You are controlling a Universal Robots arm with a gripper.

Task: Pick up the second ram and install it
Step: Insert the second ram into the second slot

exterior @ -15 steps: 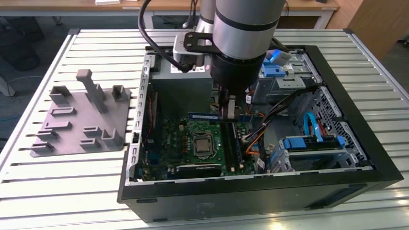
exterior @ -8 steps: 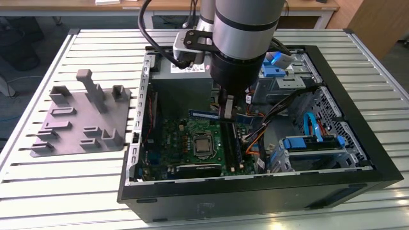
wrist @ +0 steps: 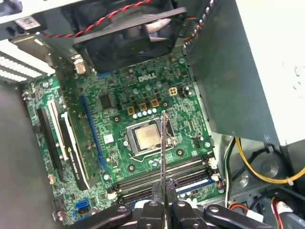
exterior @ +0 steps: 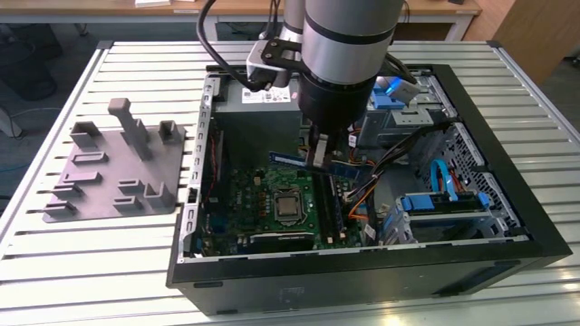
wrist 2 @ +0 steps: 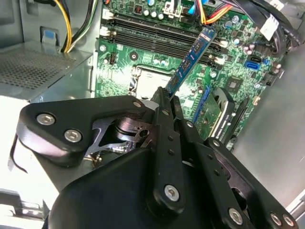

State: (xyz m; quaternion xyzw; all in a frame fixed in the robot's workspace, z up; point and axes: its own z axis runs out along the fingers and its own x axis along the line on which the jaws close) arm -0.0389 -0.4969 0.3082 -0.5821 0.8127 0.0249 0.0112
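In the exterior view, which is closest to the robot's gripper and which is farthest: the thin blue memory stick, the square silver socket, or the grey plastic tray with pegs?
1. Thin blue memory stick: pinched in the gripper.
2. Square silver socket: on the green motherboard, inside the case.
3. Grey plastic tray with pegs: outside the case, on the exterior view's left.

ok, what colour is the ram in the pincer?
Blue with dark chips; ram shows best in the second wrist view.

Slatted metal table [exterior: 81, 272]: 1 grey peg tray [exterior: 100, 187], 1 open black computer case [exterior: 363, 278] just beside.
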